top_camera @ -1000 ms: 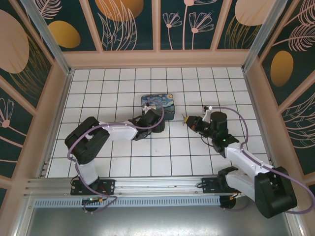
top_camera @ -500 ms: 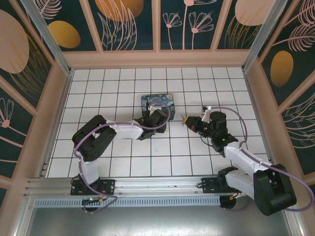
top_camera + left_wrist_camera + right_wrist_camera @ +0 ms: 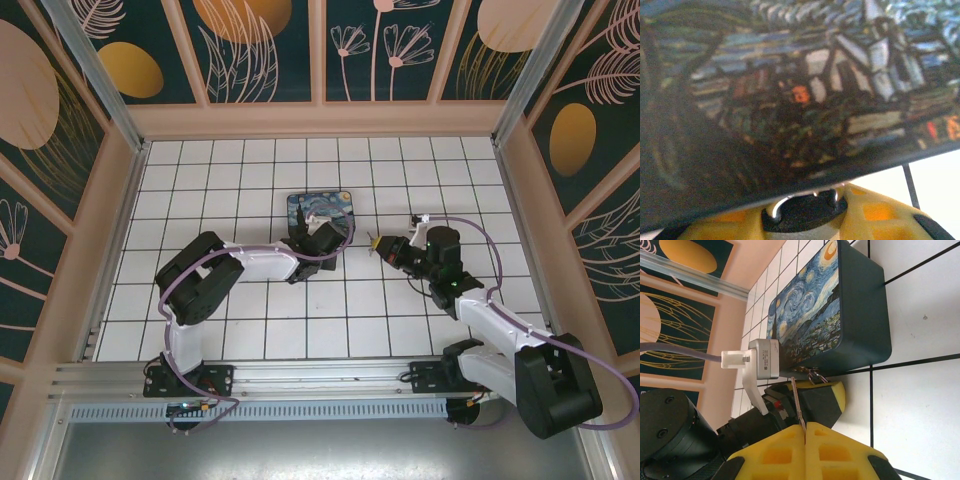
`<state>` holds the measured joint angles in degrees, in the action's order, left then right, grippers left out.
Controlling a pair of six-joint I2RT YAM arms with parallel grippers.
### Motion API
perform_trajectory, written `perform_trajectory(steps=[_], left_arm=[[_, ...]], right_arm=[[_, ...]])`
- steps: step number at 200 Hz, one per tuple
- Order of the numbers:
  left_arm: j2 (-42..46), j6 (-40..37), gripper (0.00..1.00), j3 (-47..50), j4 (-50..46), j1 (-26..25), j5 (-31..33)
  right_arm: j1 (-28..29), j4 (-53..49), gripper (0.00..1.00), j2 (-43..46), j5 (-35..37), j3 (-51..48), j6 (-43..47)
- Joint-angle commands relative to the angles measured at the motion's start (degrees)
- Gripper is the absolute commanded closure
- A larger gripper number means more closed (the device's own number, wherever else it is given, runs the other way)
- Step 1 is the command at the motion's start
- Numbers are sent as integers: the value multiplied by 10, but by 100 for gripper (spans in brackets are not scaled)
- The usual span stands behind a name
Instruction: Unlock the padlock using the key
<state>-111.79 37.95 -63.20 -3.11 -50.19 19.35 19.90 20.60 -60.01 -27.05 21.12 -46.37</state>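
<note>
While the right arm (image 3: 490, 320) has kept its pose over the last second, the left side has changed; entries follow.

- Tiled table (image 3: 250, 330): unchanged.
- Starry Night tin box (image 3: 322, 210): mid-table, not shifted.
- Left arm (image 3: 255, 262): has stretched further right along the box's near side.
- Left gripper (image 3: 325, 243): now at the middle of the box's near side. Its jaws have drawn in from wide to a clasp, and the yellow pads (image 3: 875, 212) appear to touch both flanks of the padlock.
- Right gripper (image 3: 379, 245): near the box's right side, clenched on the key.
- Padlock (image 3: 802, 212): dark body at the foot of the box's near wall, seated between the left pads, with its shackle (image 3: 776, 206) toward the box.
- Key (image 3: 798, 402): a thin metal sliver standing out of the right fingertips, aimed toward the padlock but apart from it.

Judgement: the padlock looks steadied and insertion has not yet begun. The keyhole cannot be made out.
</note>
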Motion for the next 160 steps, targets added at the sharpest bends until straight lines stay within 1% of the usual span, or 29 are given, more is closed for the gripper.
perform_trajectory(steps=[1,10,33,63,99,119,122,131,160], left_arm=[[-10,-6,73,-9,-36,-1,16],[-4,-8,76,-9,-39,0,10],[23,-17,77,-16,-63,-2,-15],[73,-41,77,-34,-124,-1,-8],[126,-56,77,-67,-196,-1,-14],[133,-55,77,-90,-230,-1,-23],[148,-54,77,-93,-233,-1,-25],[153,-52,77,-106,-246,0,-30],[147,-51,77,-162,-287,0,-36]], right_arm=[[-3,9,100,2,-7,7,10],[-3,2,100,3,-6,10,13],[-3,-20,100,10,2,17,24],[-3,-37,100,7,5,32,37],[-3,-55,100,6,8,57,49],[-3,-72,100,15,8,75,57],[-3,-76,100,16,8,77,58],[-3,-88,100,21,9,86,63],[-3,-121,100,40,15,108,76]])
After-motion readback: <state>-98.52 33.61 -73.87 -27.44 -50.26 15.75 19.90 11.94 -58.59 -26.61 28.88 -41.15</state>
